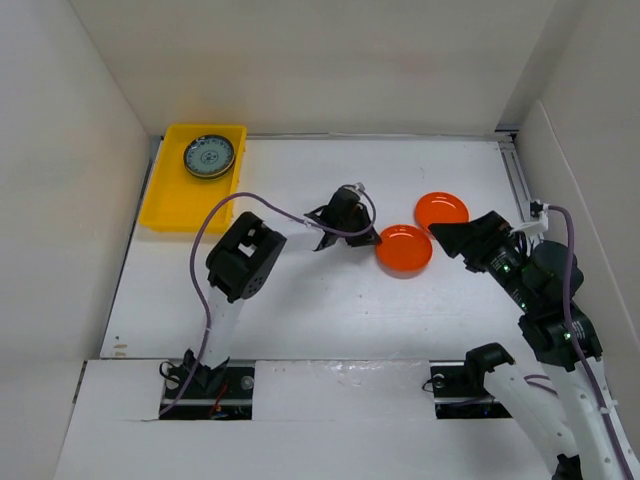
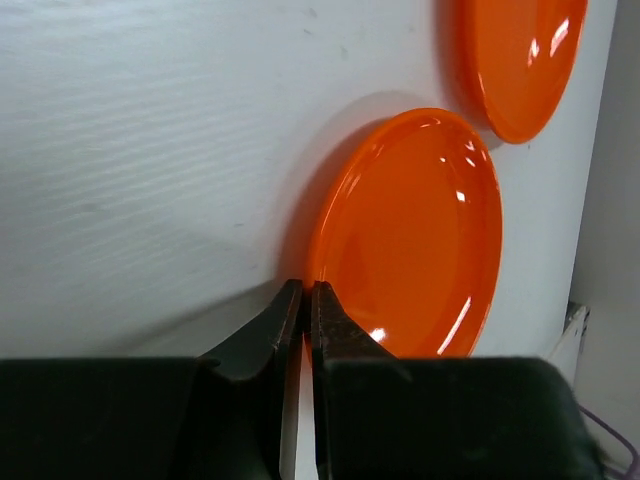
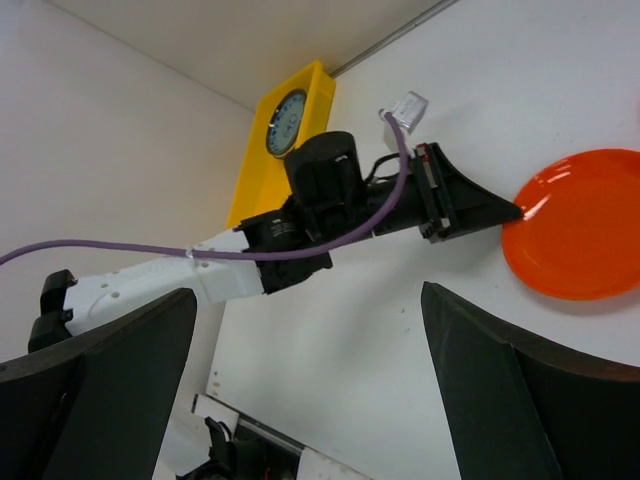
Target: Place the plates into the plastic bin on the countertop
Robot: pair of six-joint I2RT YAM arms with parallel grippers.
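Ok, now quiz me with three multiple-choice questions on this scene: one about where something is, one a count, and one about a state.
1. Where is the teal plate?
A) in the bin
B) outside it, to its right
C) leaning on its outer wall

2. How many orange plates lie on the countertop?
A) one
B) two
C) four

3. The left end effector is:
A) wide open
B) shut at the near orange plate's rim
C) out of every view

Answers:
1 A, the top view shows the teal plate inside the yellow walls.
2 B, two lie close together right of centre.
3 B, the left wrist view shows the fingers pinched together at that rim.
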